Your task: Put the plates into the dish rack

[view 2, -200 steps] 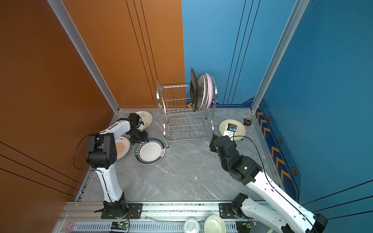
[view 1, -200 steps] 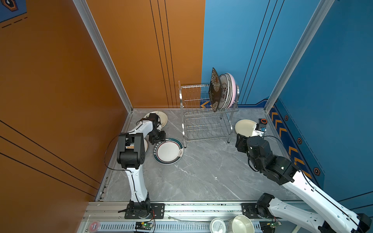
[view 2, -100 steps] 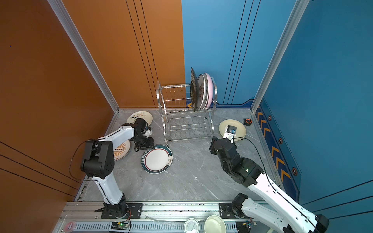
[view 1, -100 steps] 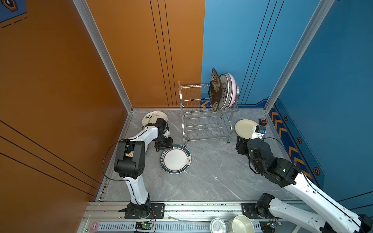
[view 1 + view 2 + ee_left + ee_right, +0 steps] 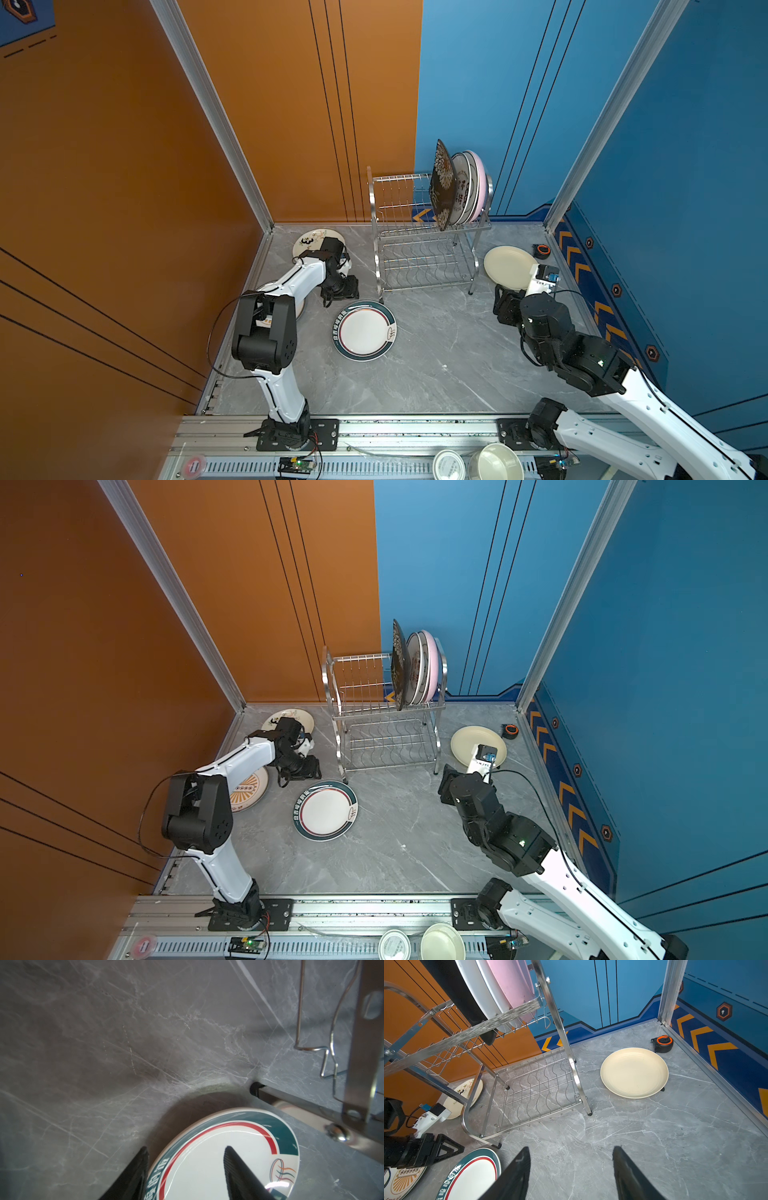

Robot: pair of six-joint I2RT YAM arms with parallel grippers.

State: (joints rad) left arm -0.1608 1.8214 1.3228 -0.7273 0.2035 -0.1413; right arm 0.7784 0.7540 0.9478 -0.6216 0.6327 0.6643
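The dish rack (image 5: pixel 419 257) (image 5: pixel 537 1088) stands at the back, with a black floral plate (image 5: pixel 442 187), a white one (image 5: pixel 463 187) and a pink one (image 5: pixel 482 183) upright on its top tier. A white plate with a dark teal rim (image 5: pixel 365 330) (image 5: pixel 197 1167) lies flat before the rack's left leg. My left gripper (image 5: pixel 343 297) (image 5: pixel 185 1150) is open, its fingers straddling that plate's rim. A plain cream plate (image 5: pixel 509 268) (image 5: pixel 634 1072) lies right of the rack. My right gripper (image 5: pixel 505 307) (image 5: pixel 570 1150) is open over bare table near it.
A panda plate (image 5: pixel 313 241) and an orange sunburst plate (image 5: pixel 247 789) lie by the left wall, partly under the left arm. A black and orange tape measure (image 5: pixel 542 250) sits in the back right corner. A cream bowl (image 5: pixel 494 461) and tin lid (image 5: pixel 449 463) rest on the front rail.
My left gripper has slid the teal-rimmed plate rightward and nearer, from beside the sunburst plate to the front of the rack's left leg. The right arm has drawn back slightly.
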